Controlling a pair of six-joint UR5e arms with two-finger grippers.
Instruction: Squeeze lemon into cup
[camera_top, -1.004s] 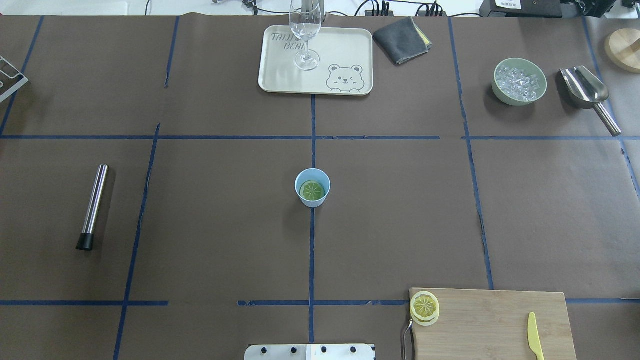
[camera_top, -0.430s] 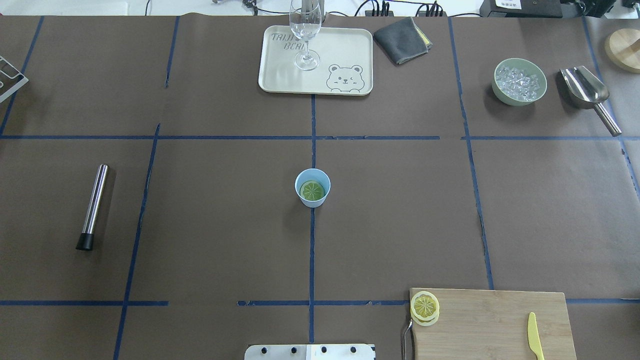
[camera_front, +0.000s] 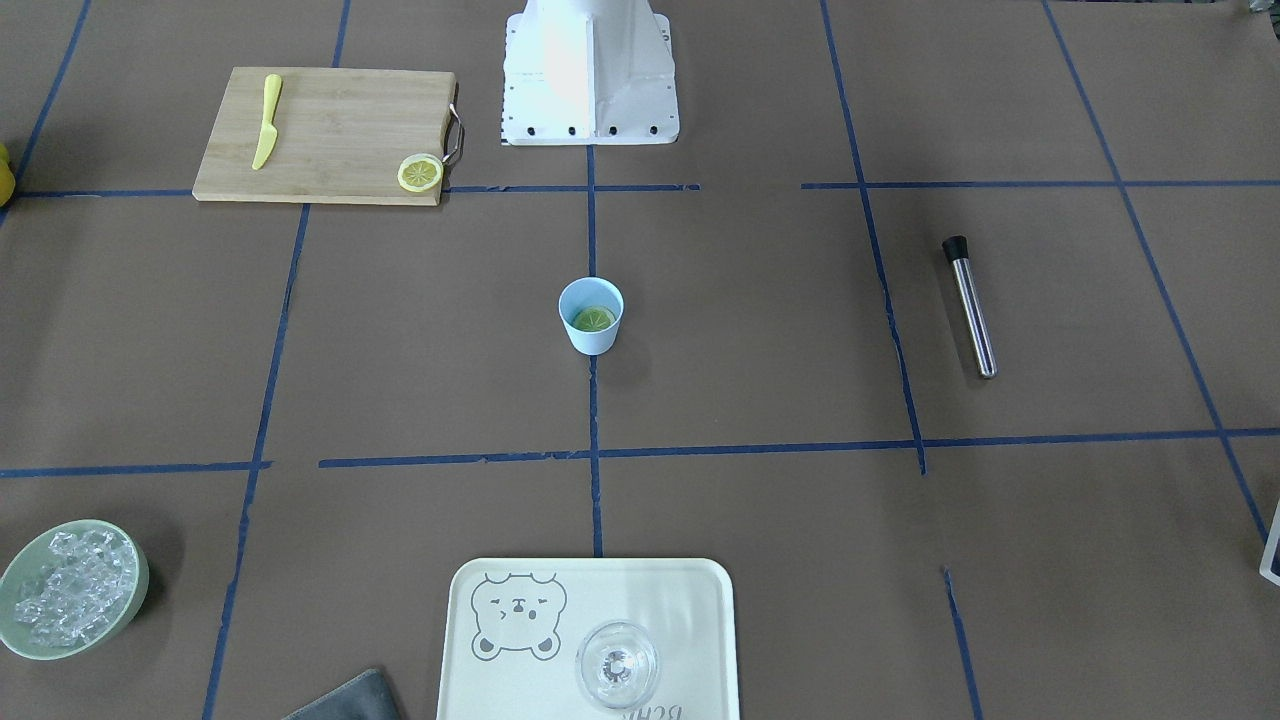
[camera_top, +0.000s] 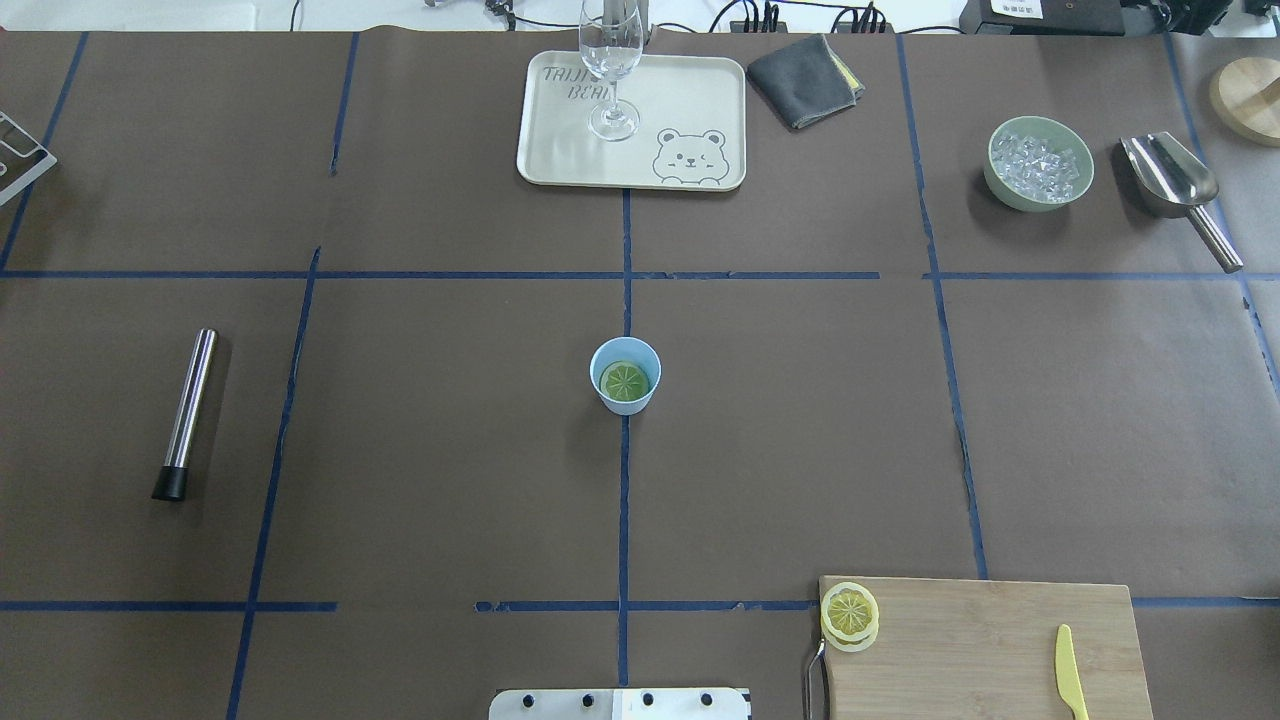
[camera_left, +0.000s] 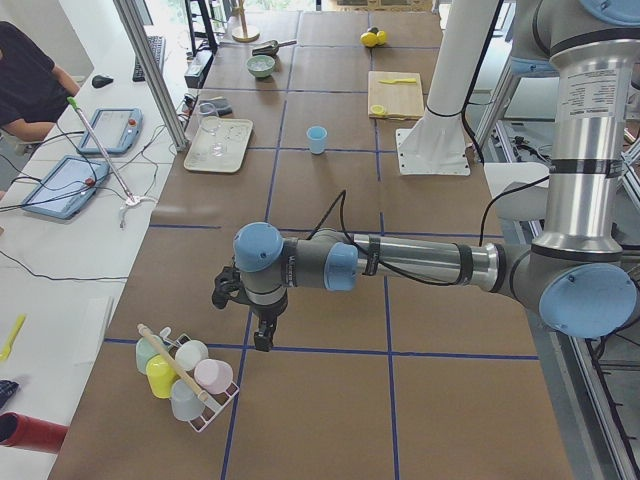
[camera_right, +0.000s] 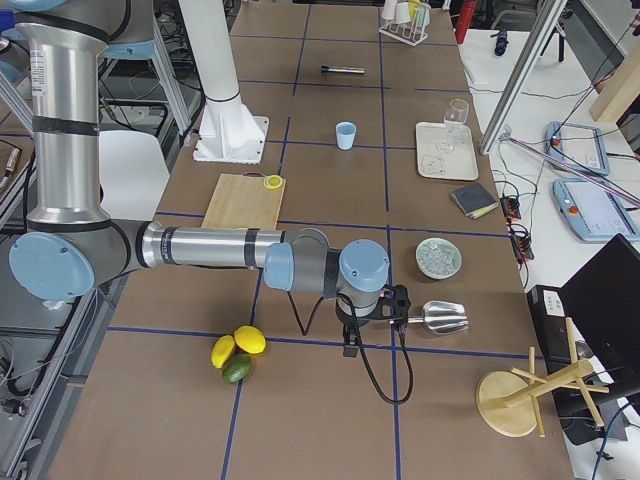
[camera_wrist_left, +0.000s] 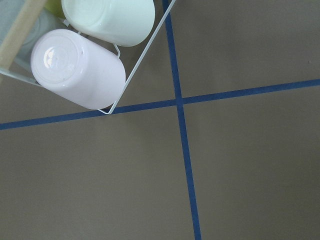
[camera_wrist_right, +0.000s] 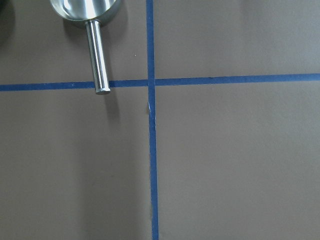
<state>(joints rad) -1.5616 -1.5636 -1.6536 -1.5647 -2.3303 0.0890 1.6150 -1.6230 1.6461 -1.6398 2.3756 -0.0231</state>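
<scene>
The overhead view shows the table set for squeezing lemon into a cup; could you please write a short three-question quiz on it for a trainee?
1. True or false: the cup is empty.
2. Where does the lemon slice lie? A, in the ice bowl; B, on a corner of the cutting board; C, inside the scoop.
3. What does the wine glass stand on?

Key: 1, false: a greenish slice lies inside it. 2, B. 3, the tray with the bear drawing.
</scene>
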